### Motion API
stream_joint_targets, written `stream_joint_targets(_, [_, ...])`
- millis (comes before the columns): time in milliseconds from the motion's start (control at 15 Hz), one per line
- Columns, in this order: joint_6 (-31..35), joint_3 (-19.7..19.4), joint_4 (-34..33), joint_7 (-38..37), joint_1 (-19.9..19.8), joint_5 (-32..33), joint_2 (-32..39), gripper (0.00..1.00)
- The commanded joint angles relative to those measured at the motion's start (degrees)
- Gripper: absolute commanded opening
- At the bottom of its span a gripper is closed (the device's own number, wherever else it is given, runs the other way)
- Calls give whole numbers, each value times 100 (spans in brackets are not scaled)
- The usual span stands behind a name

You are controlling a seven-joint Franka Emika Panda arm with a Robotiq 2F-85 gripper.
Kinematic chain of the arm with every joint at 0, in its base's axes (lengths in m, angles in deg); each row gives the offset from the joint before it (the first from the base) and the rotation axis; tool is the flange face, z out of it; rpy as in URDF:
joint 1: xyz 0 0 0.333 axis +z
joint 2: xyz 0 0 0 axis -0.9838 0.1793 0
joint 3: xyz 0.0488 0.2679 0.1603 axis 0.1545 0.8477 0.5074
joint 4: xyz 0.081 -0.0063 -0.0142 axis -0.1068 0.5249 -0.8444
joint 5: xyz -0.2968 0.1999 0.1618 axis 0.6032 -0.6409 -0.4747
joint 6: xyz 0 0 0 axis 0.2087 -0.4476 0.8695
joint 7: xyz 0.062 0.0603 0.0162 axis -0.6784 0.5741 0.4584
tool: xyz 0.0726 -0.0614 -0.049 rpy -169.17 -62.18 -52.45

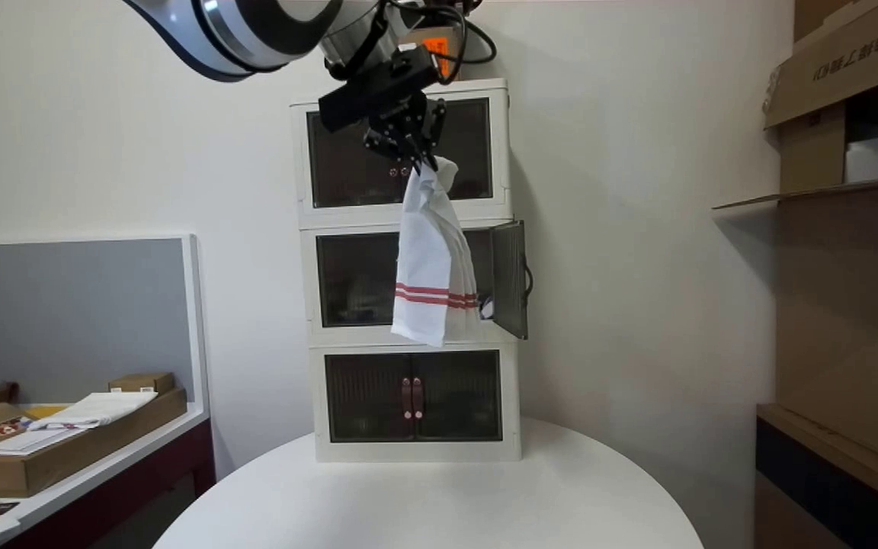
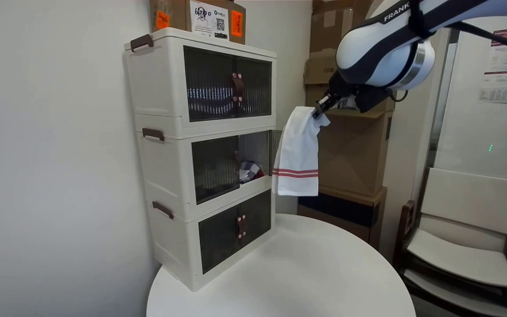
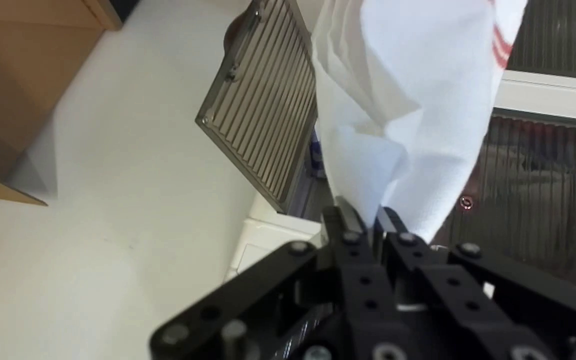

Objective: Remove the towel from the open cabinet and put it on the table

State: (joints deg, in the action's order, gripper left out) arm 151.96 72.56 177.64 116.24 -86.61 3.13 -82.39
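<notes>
In an exterior view I've got my fingers (image 1: 430,158) up at the top of the towel (image 1: 433,252) — pinched tight on a bunch of it — and the rest hangs straight down. That puts it in front of the cabinet (image 1: 355,337), across the middle compartment, where one door (image 1: 511,278) stands wide open. Below, the white table (image 1: 424,503) carries the cabinet.

In an exterior view there's the towel just outside that open compartment, with a checked cloth (image 2: 249,171) lying inside. Two red stripes (image 2: 295,171) cross the towel near its lower edge, and that edge hangs in the air, apart from the table. My arm (image 2: 381,57) reaches in from the upper right.

On the wrist view my fingers sit at the bottom, nearly together, white cloth squeezed between the tips. The towel fans out toward the top, ribbed open door to its left, dark glass (image 3: 543,210) to its right.
</notes>
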Motion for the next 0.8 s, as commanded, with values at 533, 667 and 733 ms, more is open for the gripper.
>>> stream_joint_targets(533, [-1438, -1365, 58, 301, 588, -1221, 1323, 2])
stream_joint_targets(667, [-1589, -1279, -72, 281, 489, -1465, 1736, 2])
stream_joint_targets(733, [-1630, -1247, -176, 285, 440, -1618, 1951, 2])
